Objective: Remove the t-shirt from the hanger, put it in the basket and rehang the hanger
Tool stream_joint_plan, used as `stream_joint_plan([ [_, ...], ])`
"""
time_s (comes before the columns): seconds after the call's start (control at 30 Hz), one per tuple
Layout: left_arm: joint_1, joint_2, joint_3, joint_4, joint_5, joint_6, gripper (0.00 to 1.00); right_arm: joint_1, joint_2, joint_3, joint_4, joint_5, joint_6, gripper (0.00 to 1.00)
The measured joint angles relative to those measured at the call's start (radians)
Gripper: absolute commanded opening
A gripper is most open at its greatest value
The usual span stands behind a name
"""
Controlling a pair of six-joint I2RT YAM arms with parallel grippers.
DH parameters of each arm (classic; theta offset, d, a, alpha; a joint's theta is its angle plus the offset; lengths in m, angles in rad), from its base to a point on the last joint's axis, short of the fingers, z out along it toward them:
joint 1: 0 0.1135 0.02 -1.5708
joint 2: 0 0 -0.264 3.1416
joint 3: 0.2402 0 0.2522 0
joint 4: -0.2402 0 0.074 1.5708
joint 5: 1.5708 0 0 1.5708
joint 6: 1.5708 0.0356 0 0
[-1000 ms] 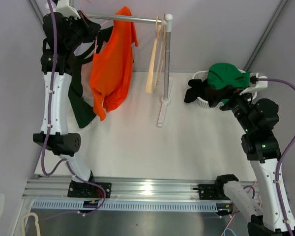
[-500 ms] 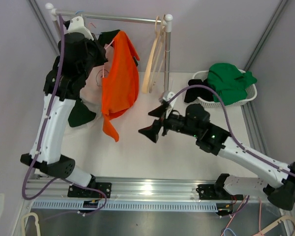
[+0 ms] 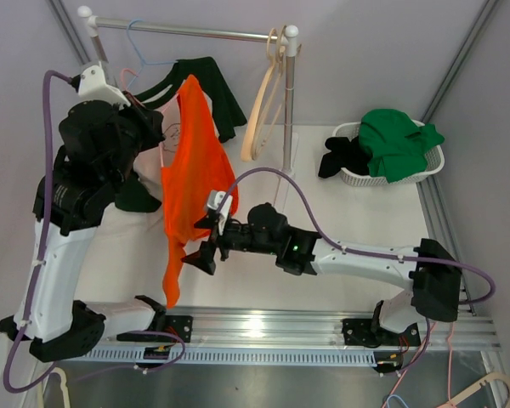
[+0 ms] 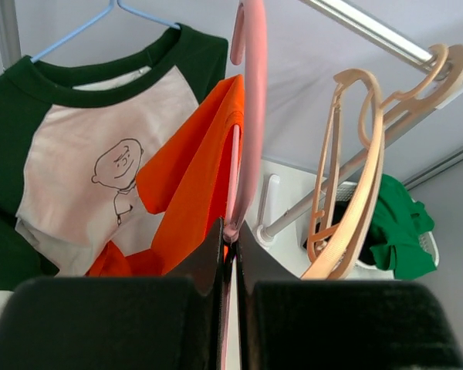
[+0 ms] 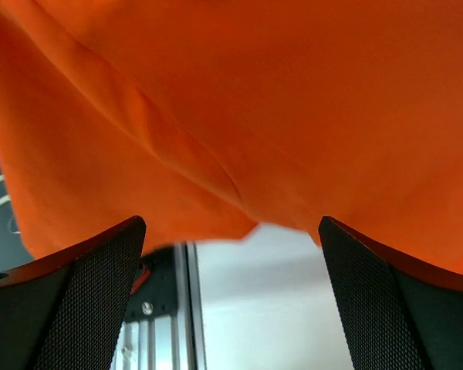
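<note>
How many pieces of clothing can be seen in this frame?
4. An orange t-shirt on the pink hanger in the left gripper; a green-and-white shirt hanging on the rail; a green garment in the basket and a black garment at its edge. The basket may hide more.

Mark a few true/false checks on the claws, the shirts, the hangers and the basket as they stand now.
1. The left claw is shut on the pink hanger. True.
2. The right claw is clamped on the orange t-shirt. False: its fingers stand open, with the shirt's hem ahead of them.
3. The green-sleeved shirt hangs on a blue hanger. True.
4. The basket is empty. False: a green cloth lies in it and a black cloth drapes over its rim.
5. The wooden hangers carry no clothes. True.
</note>
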Motion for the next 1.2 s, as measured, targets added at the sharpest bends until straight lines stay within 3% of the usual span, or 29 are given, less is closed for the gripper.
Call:
stream_joint_plan([
  [0.63,0.0,0.01,-0.115,0.019,0.017,-0.012,0.01,0.09,0.142,0.053,0.193,-0.019,0.059,0.97],
  [0.7,0.0,0.006,-0.133,0.025,0.024,-0.02,0.01,0.093,0.146,0.053,0.195,-0.018,0.063,0.75],
  [0.73,0.0,0.003,-0.146,0.032,0.029,-0.024,0.01,0.095,0.146,0.053,0.196,-0.017,0.066,0.5],
  [0.77,0.0,0.001,-0.156,0.035,0.032,-0.028,0.01,0.096,0.146,0.053,0.2,-0.016,0.071,0.03],
  [1.03,0.0,0.004,-0.189,0.055,0.054,-0.029,0.01,0.118,0.126,0.017,0.215,-0.008,0.089,0.0],
  [1.2,0.0,0.08,-0.163,0.068,0.045,-0.028,0.01,0.293,-0.017,-0.127,0.159,0.119,0.064,0.0],
])
